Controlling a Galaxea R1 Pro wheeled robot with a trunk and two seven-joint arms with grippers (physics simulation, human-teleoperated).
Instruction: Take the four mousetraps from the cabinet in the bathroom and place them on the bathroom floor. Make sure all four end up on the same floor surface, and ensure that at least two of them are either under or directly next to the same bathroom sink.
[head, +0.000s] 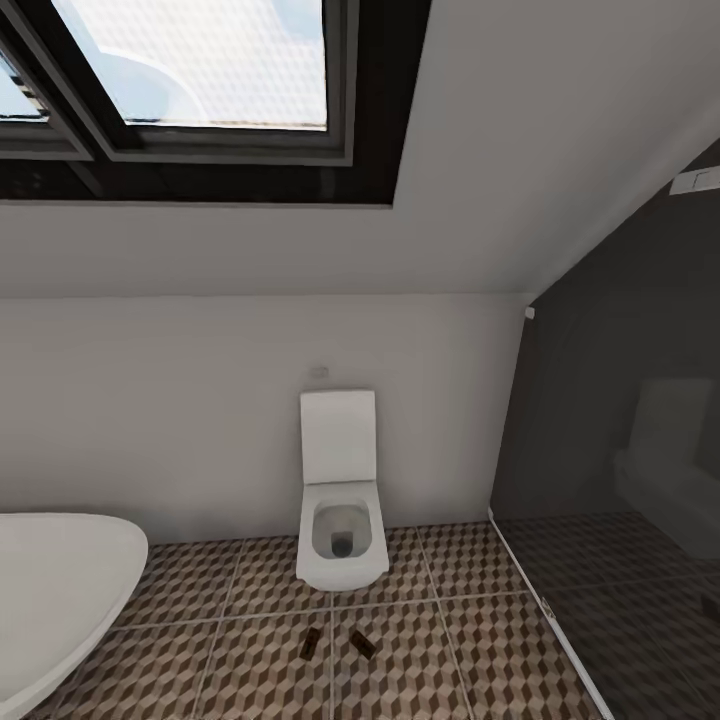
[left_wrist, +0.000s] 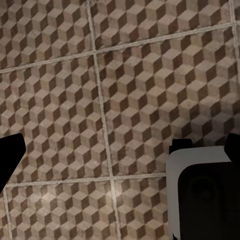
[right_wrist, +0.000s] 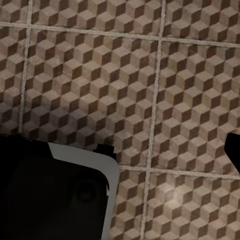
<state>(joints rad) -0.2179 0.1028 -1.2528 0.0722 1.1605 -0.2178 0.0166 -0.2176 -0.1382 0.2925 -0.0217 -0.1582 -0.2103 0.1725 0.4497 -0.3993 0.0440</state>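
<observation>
Cube-patterned tiles in brown, beige and white cover the bathroom floor (head: 470, 650), divided by pale grout lines, and both wrist views look straight down on this same tiling. In the left wrist view the left hand (left_wrist: 120, 165) shows as two dark parts at opposite edges of the picture with bare tile between them, so its fingers stand spread and hold nothing; a pale-rimmed dark block of the robot sits beside one of them. In the right wrist view the right hand (right_wrist: 165, 155) shows one dark fingertip (right_wrist: 234, 150) at one edge and a large dark, pale-edged block at the other, again with bare tile between, so it too stands spread and empty. From the head view, two mousetraps (head: 311, 645) lie flat on the floor tiles nearest the camera, small dark-brown rectangles close together but not touching, angled away from each other, just in front of the toilet. At the left edge the rounded white rim of one bathtub (head: 70, 590) juts in over the tiles. Beyond the traps stands one white toilet (head: 342, 520) with its lid raised against the pale wall. To the right a dark glass shower screen (head: 600, 450) rises from the floor and mirrors the toilet faintly. Above, the sloped ceiling carries two dark-framed skylight panes (head: 200, 70).
</observation>
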